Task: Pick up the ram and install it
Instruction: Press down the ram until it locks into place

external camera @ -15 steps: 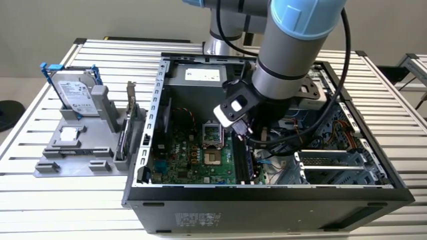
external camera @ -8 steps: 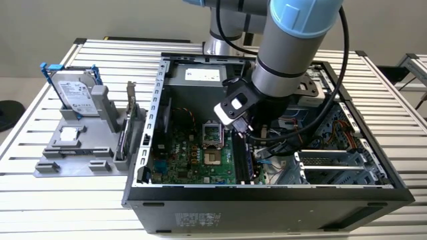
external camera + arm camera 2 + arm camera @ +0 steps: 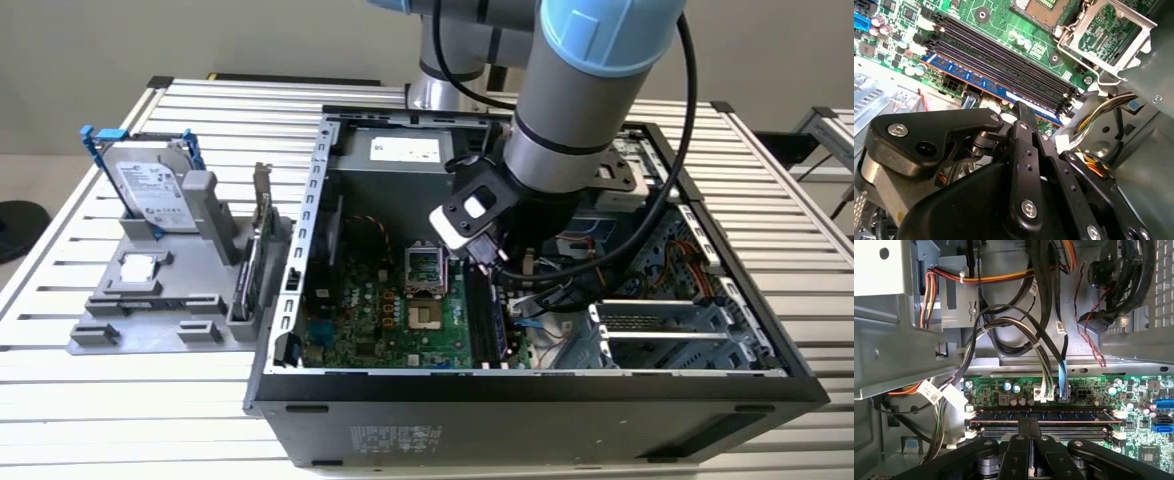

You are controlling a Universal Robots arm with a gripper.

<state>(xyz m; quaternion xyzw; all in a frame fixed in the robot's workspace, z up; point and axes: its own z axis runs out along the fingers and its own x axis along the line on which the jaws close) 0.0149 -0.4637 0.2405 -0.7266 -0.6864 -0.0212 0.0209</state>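
the arm is down inside the computer case (image 3: 534, 385), and the gripper (image 3: 1021, 112) has its fingers pinched together right over the ram (image 3: 999, 90). the ram lies along the outermost slot on the motherboard (image 3: 1004, 20), beside the empty black slots (image 3: 1004, 55). looks like a pressing job now: push straight down, evenly, until both end clips catch.

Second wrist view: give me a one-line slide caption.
Gripper poised over the ram lying in the outermost motherboard slot, beside three empty slots.
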